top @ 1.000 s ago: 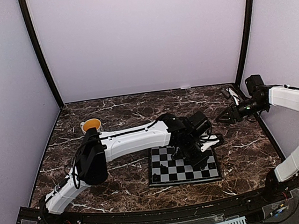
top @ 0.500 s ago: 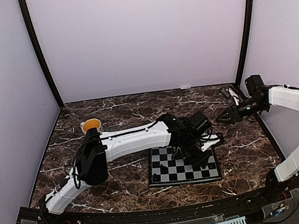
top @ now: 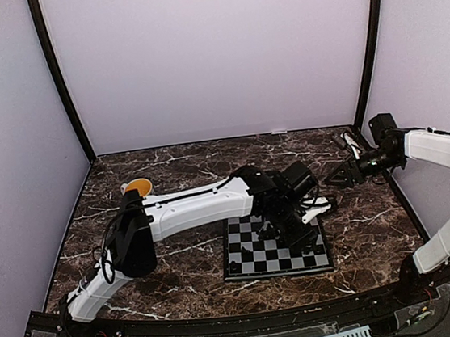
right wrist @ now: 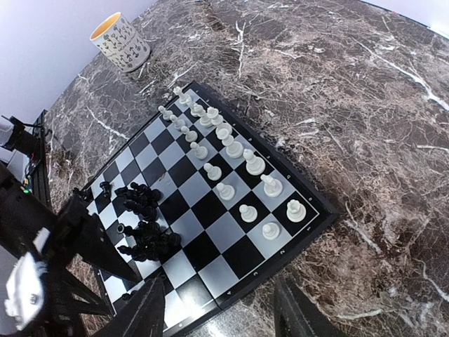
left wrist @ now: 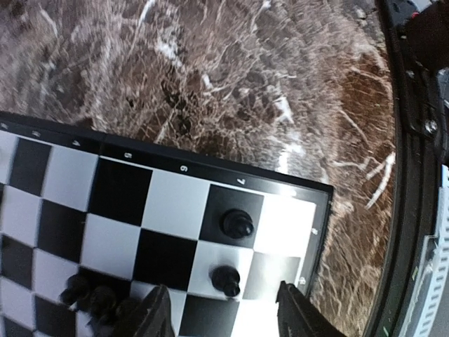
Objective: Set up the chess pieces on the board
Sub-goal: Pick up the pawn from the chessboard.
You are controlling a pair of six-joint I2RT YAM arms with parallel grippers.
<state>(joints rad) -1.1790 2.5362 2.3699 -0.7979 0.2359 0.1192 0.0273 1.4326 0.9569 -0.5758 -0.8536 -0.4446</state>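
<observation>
We find the small, flat, square, black-and-silver-grey checkered board [top: 256, 262] lying on the dark brown marbled tabletop [top: 192, 275], right of centre and towards the near edge; its thin black rim carries small numerals along one side. On it the tiny plastic white pieces [right wrist: 254, 163] stand upright in two neat rows along one edge, while most of the tiny plastic black pieces [right wrist: 151, 239] are huddled in a loose heap towards the opposite side, with a few strays beside it. From the left wrist view we see two black pieces standing alone near a corner; one [left wrist: 236, 223] is on a dark square in the row against the rim, the other [left wrist: 226, 280] on a light square in the next row inward; more dark pieces cluster at the lower left of that view, blurred. The left gripper [left wrist: 220, 303] hangs over this corner of the board with its jaws spread; the lone piece on the light square stands just ahead of the gap, and neither finger touches it. The left arm reaches across the table from the left to get there. The right gripper [top: 340, 176] hovers above bare tabletop beyond the board's far right corner, well apart from it; its jaws are spread too, and nothing sits between them. At the far left of the table stands a white patterned mug with an orange-yellow inside [top: 137, 187], well apart from the board; pale lilac walls [top: 212, 56] close the scene in on three sides.
</observation>
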